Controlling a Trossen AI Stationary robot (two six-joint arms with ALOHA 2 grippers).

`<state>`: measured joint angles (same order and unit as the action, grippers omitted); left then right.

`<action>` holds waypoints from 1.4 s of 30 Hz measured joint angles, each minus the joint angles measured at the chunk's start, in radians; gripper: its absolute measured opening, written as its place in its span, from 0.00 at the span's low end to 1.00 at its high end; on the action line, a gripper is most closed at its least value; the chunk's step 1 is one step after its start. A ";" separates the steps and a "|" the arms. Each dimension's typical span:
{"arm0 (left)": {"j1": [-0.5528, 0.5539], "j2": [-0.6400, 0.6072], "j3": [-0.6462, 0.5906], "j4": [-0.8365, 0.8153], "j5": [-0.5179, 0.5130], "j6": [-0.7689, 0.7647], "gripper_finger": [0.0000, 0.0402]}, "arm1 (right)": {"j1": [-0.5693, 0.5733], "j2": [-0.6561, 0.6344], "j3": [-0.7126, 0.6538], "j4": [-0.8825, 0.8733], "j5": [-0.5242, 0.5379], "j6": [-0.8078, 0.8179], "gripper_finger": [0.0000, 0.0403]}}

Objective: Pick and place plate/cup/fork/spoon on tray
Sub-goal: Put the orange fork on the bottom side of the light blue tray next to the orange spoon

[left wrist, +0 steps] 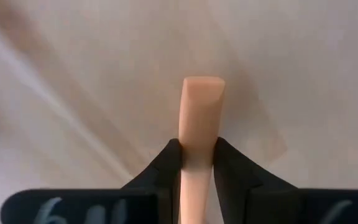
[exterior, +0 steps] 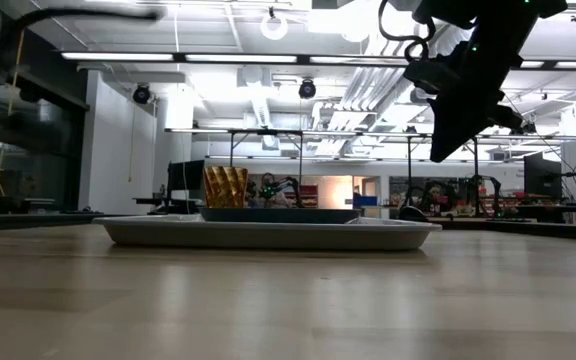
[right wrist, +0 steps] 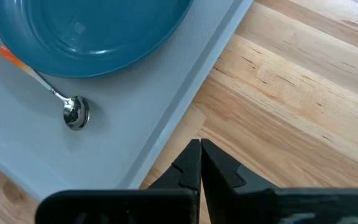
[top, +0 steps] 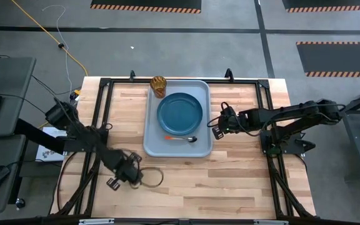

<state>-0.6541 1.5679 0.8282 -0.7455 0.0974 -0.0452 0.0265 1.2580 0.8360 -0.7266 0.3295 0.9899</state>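
The pale blue-grey tray (top: 152,147) lies mid-table with the dark blue plate (top: 180,112) on it. The amber cup (top: 159,85) stands in the tray's far left corner. The spoon (top: 181,138) lies on the tray just near of the plate, its bowl toward the table's right. My left gripper (top: 122,176) is near the table's near edge, left of the tray, shut on the fork's orange handle (left wrist: 201,106); the tines are hidden. My right gripper (top: 217,130) is shut and empty above the table, just right of the tray's right rim (right wrist: 185,87). My left gripper pinches the fork's handle (left wrist: 197,155) between its two fingers, a little back from the handle's free end (left wrist: 202,87). The handle lies across the fingers and sticks out to one side of them. The rest of the fork is hidden by the gripper; whether it is clear of the table I cannot tell.
Bare wooden table top lies right of the tray (right wrist: 303,81) and along the near edge. A dark cable loop (top: 154,179) lies beside my left gripper. The black frame rails (top: 99,106) run along the table's left and right sides.
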 joint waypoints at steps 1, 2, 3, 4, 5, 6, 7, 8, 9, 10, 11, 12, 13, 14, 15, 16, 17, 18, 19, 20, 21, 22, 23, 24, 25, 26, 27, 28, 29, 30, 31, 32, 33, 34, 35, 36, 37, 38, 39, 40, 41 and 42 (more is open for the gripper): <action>0.016 -0.026 0.006 -0.011 -0.001 -0.010 0.14 | 0.000 0.000 0.000 0.002 -0.005 -0.003 0.00; 0.029 -0.058 0.013 -0.029 -0.002 -0.020 0.14 | 0.000 0.000 0.000 0.005 -0.008 -0.006 0.00; 0.042 -0.089 0.021 -0.052 0.000 -0.027 0.14 | 0.000 0.000 0.000 0.007 -0.015 -0.015 0.00; 0.058 -0.120 0.033 -0.068 0.007 -0.033 0.14 | 0.000 -0.001 0.000 0.009 -0.024 -0.028 0.00; 0.075 -0.156 0.047 -0.078 0.010 -0.036 0.14 | 0.000 -0.002 0.000 0.017 -0.034 -0.048 0.00; 0.096 -0.196 0.064 -0.090 0.008 -0.039 0.14 | 0.000 -0.002 0.000 0.027 -0.047 -0.070 0.00; 0.117 -0.240 0.083 -0.101 0.004 -0.046 0.14 | 0.000 -0.002 0.000 0.038 -0.060 -0.096 0.00; 0.141 -0.282 0.103 -0.109 -0.001 -0.056 0.14 | 0.000 -0.002 0.000 0.052 -0.079 -0.127 0.00; 0.166 -0.319 0.124 -0.112 -0.011 -0.073 0.14 | 0.000 -0.004 0.000 0.071 -0.098 -0.155 0.00; 0.193 -0.355 0.147 -0.114 -0.028 -0.094 0.14 | 0.000 -0.006 0.000 0.098 -0.120 -0.180 0.00; 0.222 -0.388 0.173 -0.115 -0.054 -0.119 0.14 | 0.000 -0.008 0.000 0.130 -0.145 -0.206 0.00; 0.254 -0.419 0.204 -0.111 -0.094 -0.145 0.14 | 0.000 -0.013 0.000 0.161 -0.172 -0.229 0.00; 0.287 -0.446 0.231 -0.099 -0.151 -0.174 0.14 | 0.000 -0.019 0.000 0.203 -0.193 -0.255 0.00; 0.322 -0.468 0.257 -0.079 -0.213 -0.200 0.14 | 0.000 -0.025 0.000 0.258 -0.218 -0.280 0.00; 0.360 -0.489 0.277 -0.042 -0.276 -0.221 0.14 | 0.000 -0.029 0.000 0.318 -0.241 -0.301 0.00; 0.396 -0.508 0.290 0.018 -0.337 -0.237 0.14 | 0.000 -0.034 0.000 0.373 -0.269 -0.317 0.00; 0.431 -0.526 0.296 0.102 -0.388 -0.252 0.14 | -0.003 -0.035 0.000 0.431 -0.297 -0.322 0.00; 0.467 -0.545 0.296 0.192 -0.427 -0.266 0.14 | -0.007 -0.035 0.000 0.500 -0.326 -0.321 0.00; 0.500 -0.560 0.295 0.268 -0.460 -0.267 0.14 | -0.012 -0.035 0.000 0.564 -0.354 -0.314 0.00; 0.531 -0.566 0.296 0.347 -0.486 -0.261 0.14 | -0.018 -0.034 0.000 0.617 -0.378 -0.303 0.01; 0.562 -0.566 0.297 0.428 -0.506 -0.246 0.14 | -0.024 -0.028 0.000 0.674 -0.388 -0.288 0.01; 0.588 -0.565 0.298 0.497 -0.512 -0.225 0.14 | -0.030 -0.024 0.000 0.716 -0.391 -0.277 0.03; 0.613 -0.561 0.296 0.543 -0.512 -0.206 0.14 | -0.036 -0.024 0.000 0.743 -0.392 -0.271 0.05; 0.635 -0.550 0.295 0.590 -0.508 -0.194 0.14 | -0.041 -0.019 0.000 0.789 -0.392 -0.264 0.08; 0.651 -0.534 0.296 0.647 -0.496 -0.185 0.14 | -0.048 -0.016 0.000 0.832 -0.392 -0.255 0.11; 0.664 -0.520 0.296 0.681 -0.481 -0.178 0.14 | -0.055 -0.016 0.000 0.858 -0.392 -0.244 0.15; 0.676 -0.504 0.295 0.700 -0.470 -0.174 0.14 | -0.061 -0.015 0.000 0.890 -0.392 -0.232 0.20; 0.687 -0.487 0.295 0.729 -0.458 -0.171 0.14 | -0.065 -0.010 0.000 0.933 -0.392 -0.230 0.24; 0.696 -0.468 0.295 0.750 -0.434 -0.170 0.14 | -0.068 -0.008 0.000 0.965 -0.394 -0.231 0.29; 0.704 -0.449 0.295 0.761 -0.405 -0.170 0.14 | -0.071 -0.008 0.000 0.991 -0.403 -0.231 0.34; 0.711 -0.429 0.295 0.784 -0.361 -0.170 0.14 | -0.075 -0.008 0.000 1.025 -0.415 -0.231 0.39; 0.717 -0.408 0.295 0.806 -0.307 -0.170 0.14 | -0.080 -0.007 0.000 1.051 -0.422 -0.231 0.43; 0.723 -0.389 0.295 0.828 -0.254 -0.170 0.14 | -0.085 -0.007 0.000 1.066 -0.437 -0.231 0.47; 0.728 -0.371 0.295 0.857 -0.196 -0.170 0.14 | -0.089 -0.007 0.000 1.076 -0.445 -0.231 0.51; 0.732 -0.354 0.294 0.884 -0.138 -0.171 0.14 | -0.094 -0.006 0.000 1.083 -0.461 -0.231 0.54; 0.736 -0.337 0.294 0.915 -0.088 -0.171 0.14 | -0.097 -0.006 0.000 1.089 -0.470 -0.231 0.57; 0.739 -0.321 0.295 0.946 -0.046 -0.174 0.14 | -0.100 -0.006 0.000 1.095 -0.481 -0.231 0.59; 0.742 -0.308 0.295 0.962 -0.012 -0.182 0.14 | -0.101 -0.006 0.000 1.097 -0.489 -0.231 0.61; 0.746 -0.293 0.295 0.986 0.014 -0.187 0.14 | -0.101 -0.006 0.000 1.097 -0.496 -0.236 0.62; 0.748 -0.282 0.295 1.001 0.034 -0.187 0.14 | -0.101 -0.006 0.000 1.098 -0.498 -0.243 0.62; 0.749 -0.271 0.295 1.010 0.048 -0.187 0.14 | -0.101 -0.006 0.000 1.099 -0.499 -0.251 0.62; 0.749 -0.259 0.295 1.022 0.051 -0.188 0.14 | -0.101 -0.006 0.000 1.103 -0.501 -0.256 0.62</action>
<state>0.0944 1.3088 1.1229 0.2762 0.1485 -0.2330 -0.0742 1.2522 0.8360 0.3763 -0.1714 0.7343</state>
